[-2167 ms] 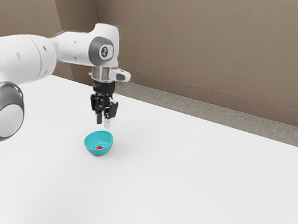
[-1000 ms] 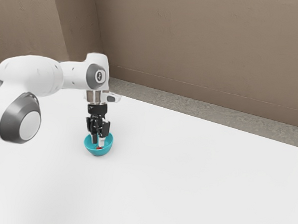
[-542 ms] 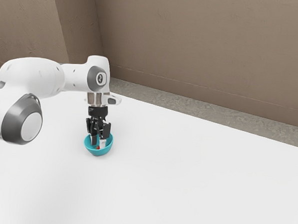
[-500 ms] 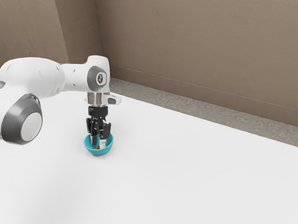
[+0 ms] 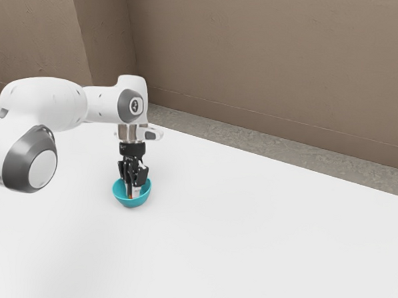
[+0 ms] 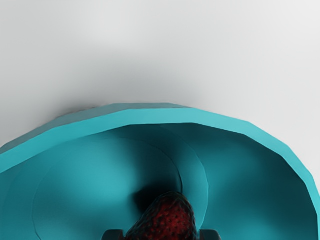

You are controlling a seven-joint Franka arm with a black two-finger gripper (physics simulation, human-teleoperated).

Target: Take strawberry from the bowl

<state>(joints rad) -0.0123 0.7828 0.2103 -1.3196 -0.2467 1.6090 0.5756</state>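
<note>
Here's the white counter [image 5: 268, 239], spreading bright beneath the end effector [image 5: 132, 194] under soft light. Beyond the end effector, a strip of mottled grey-brown floor [image 5: 253, 136]! Behind that, a brown wall [image 5: 270, 66] rises from its baseboard [image 5: 287, 125], with corners up toward the exterior view's left.

The desk [image 5: 248, 238] is white and smooth, its far edge slanting down toward the exterior view's right. Directly on it, toward the exterior view's left, a round turquoise bowl [image 5: 121, 198] stands upright, a soft grey shadow beside it.
</note>
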